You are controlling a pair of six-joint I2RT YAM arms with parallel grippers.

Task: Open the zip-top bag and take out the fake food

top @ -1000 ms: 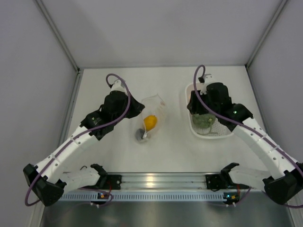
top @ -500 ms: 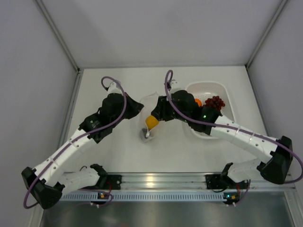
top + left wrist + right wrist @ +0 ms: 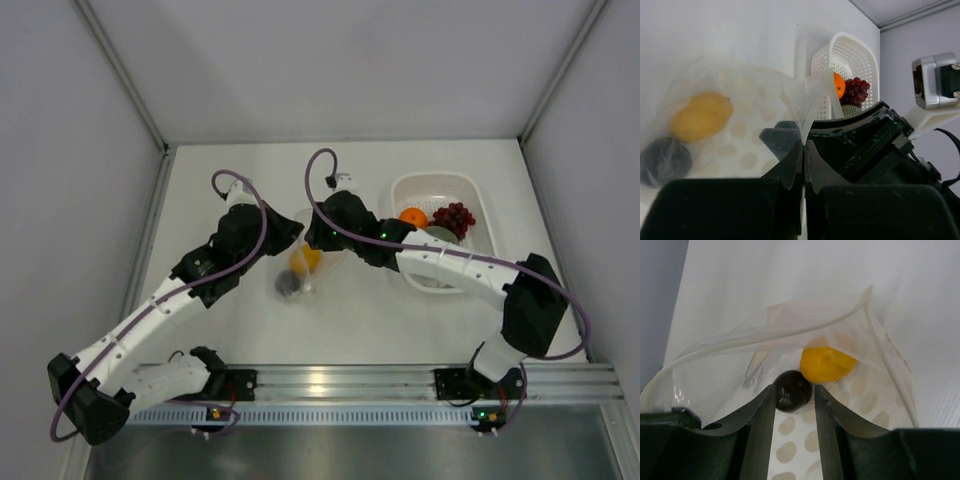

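Observation:
The zip-top bag (image 3: 312, 275) lies mid-table, clear with white dots, its mouth held up. My left gripper (image 3: 289, 231) is shut on the bag's upper edge (image 3: 810, 107), and its jaws (image 3: 804, 150) pinch the thin plastic. My right gripper (image 3: 314, 238) is open at the bag's mouth. In the right wrist view its fingers (image 3: 760, 415) frame a small dark round fruit (image 3: 791, 392) lying just beyond the tips, with a sliver of gap on the right side. A yellow lemon (image 3: 827, 364) touches that fruit. Both pieces of fake food lie inside the bag (image 3: 865, 395).
A white perforated basket (image 3: 470, 190) stands to the right, holding an orange (image 3: 413, 216), a dark red grape bunch (image 3: 456, 215) and a green ball mostly hidden under my right arm. The same basket (image 3: 850, 57) shows in the left wrist view. Cell walls close three sides.
My right arm has swung left from the basket to the bag's mouth, and its jaws have narrowed. The left gripper keeps its hold; the bag and the fruit in it shifted slightly left.

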